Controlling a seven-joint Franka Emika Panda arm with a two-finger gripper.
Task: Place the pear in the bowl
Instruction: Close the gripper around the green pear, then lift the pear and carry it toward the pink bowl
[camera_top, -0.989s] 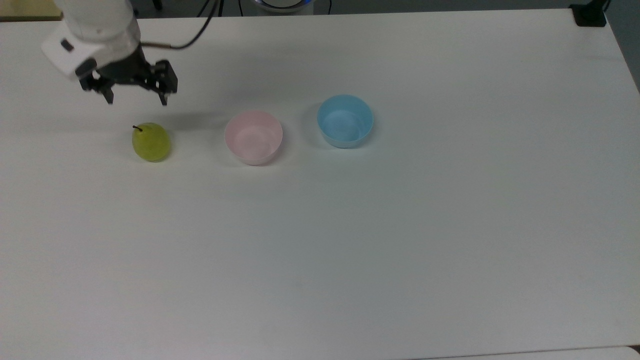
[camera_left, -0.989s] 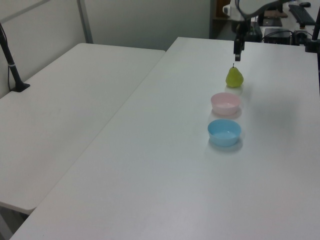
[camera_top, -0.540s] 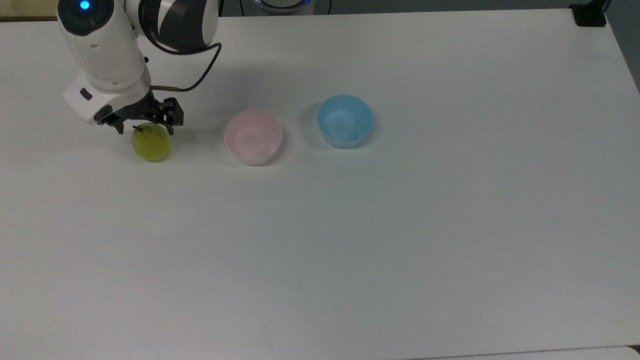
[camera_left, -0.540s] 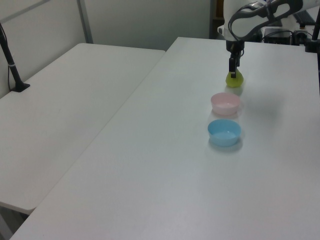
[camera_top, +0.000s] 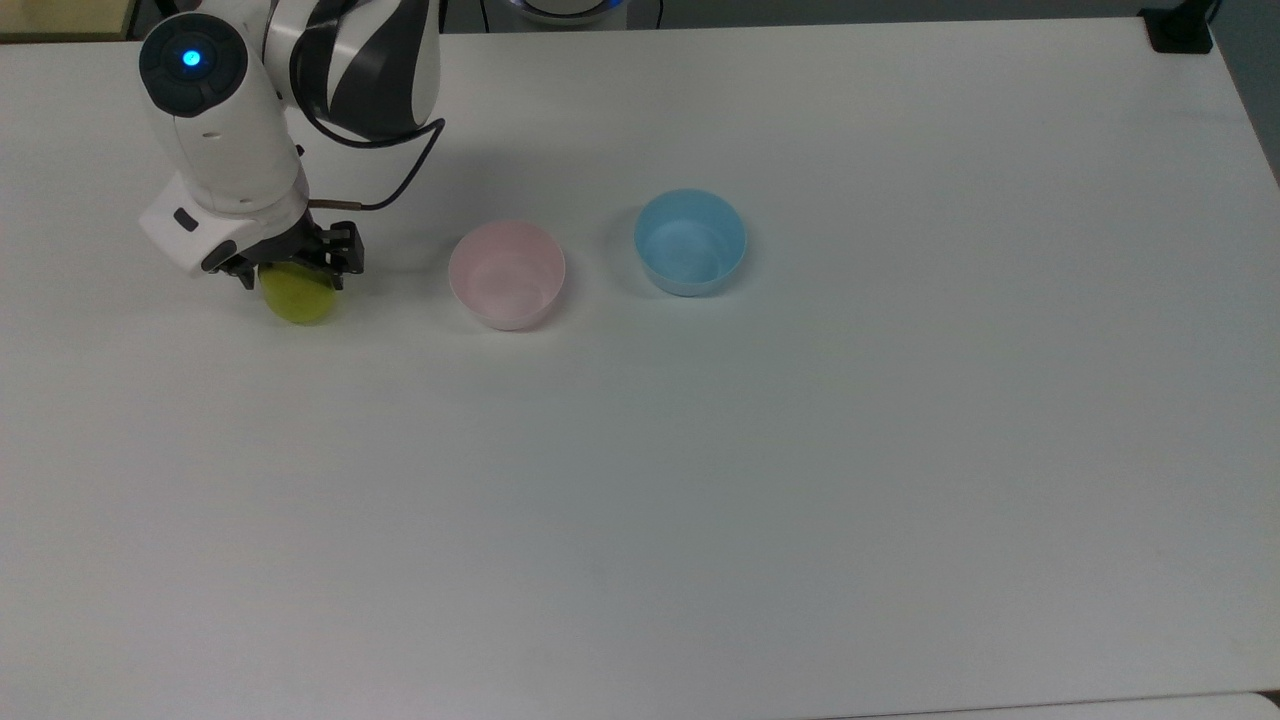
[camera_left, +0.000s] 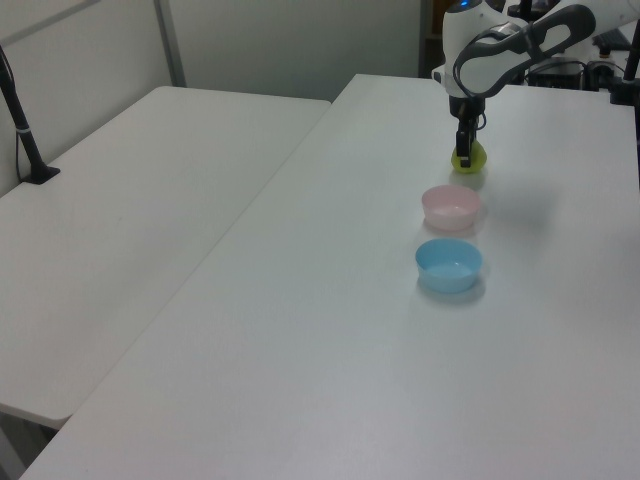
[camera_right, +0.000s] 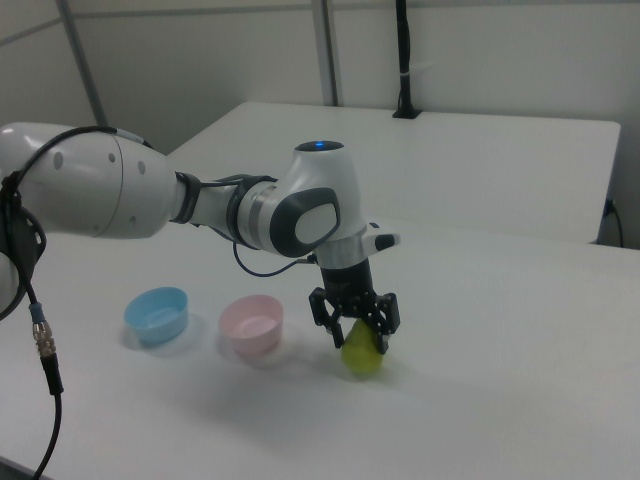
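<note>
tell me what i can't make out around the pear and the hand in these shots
- Pear top and stem: covered by the hand in the top view.
- Contact between the fingers and the pear: too small in the left view, and in the right view the fingers straddle the pear, but actual pressing is unclear.

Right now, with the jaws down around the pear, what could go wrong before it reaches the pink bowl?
1. The small yellow-green rounded pear is smooth and curved, so it may slip out when the gripper closes or lifts.
2. The light blue plastic bowl stands just beyond the pale pink plastic bowl; overshooting could drop the pear into it.
3. A low carry might knock the pink bowl's rim.
</note>
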